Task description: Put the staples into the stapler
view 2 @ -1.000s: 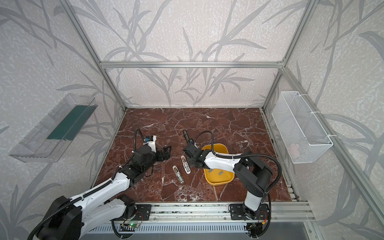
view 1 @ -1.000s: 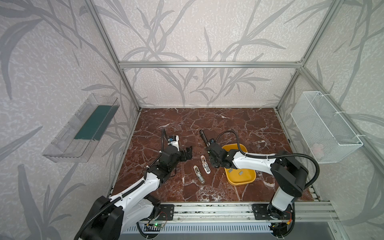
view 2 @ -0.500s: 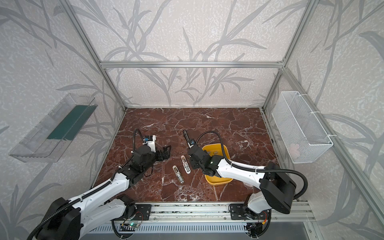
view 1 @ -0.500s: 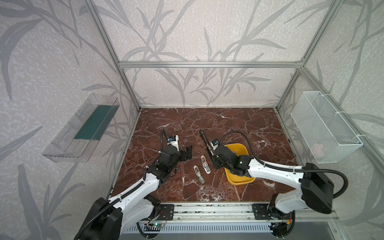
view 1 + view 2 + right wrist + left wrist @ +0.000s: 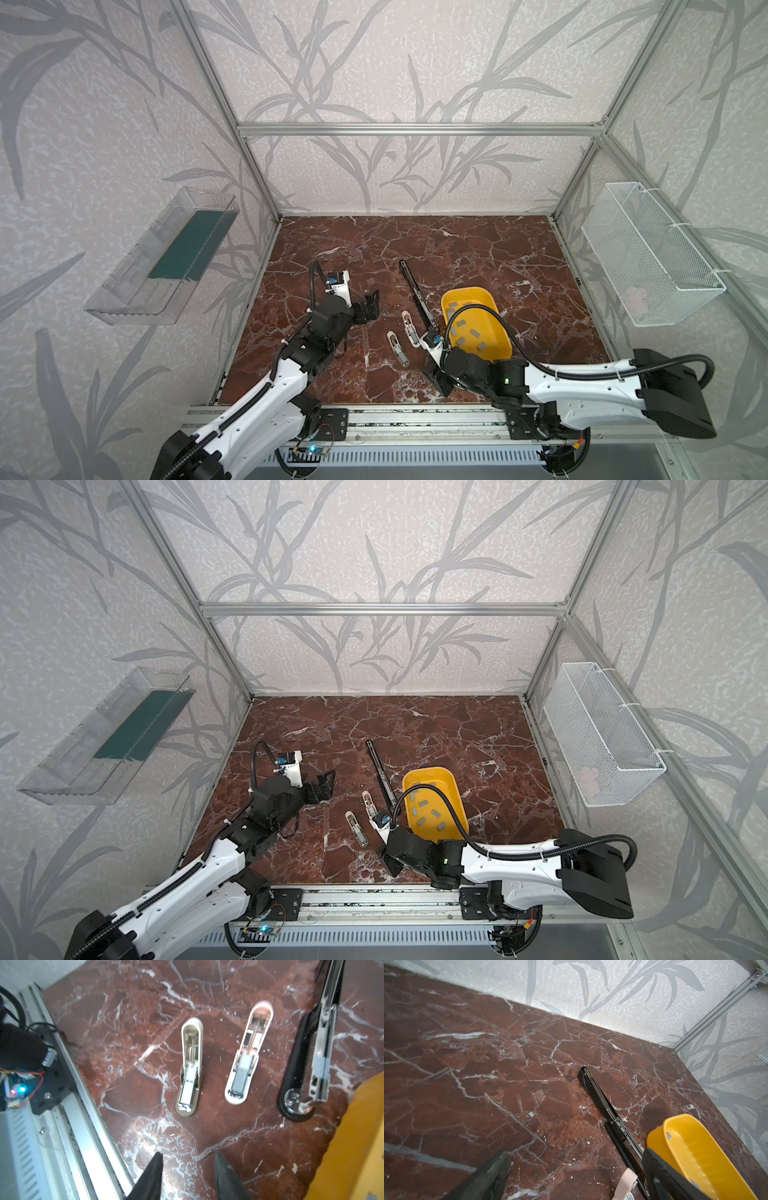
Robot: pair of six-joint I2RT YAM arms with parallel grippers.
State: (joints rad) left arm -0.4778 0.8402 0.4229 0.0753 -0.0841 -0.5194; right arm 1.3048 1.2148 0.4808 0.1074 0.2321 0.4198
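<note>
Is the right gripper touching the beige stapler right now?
Apart. The right wrist view shows a stretch of bare marble table between the beige stapler and the right gripper, whose jaws stand open on nothing.

Both top views looked steeply down from high above the front rail [image 5: 415, 420], taking in the whole surface [image 5: 457, 249]. Each wrist camera sat close to it, sharing the black stapler [image 5: 600, 1097] beside the yellow tray [image 5: 716, 1167].

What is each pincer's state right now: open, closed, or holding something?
Left pincer: open wide, holding nothing.
Right pincer: open, holding nothing.
</note>
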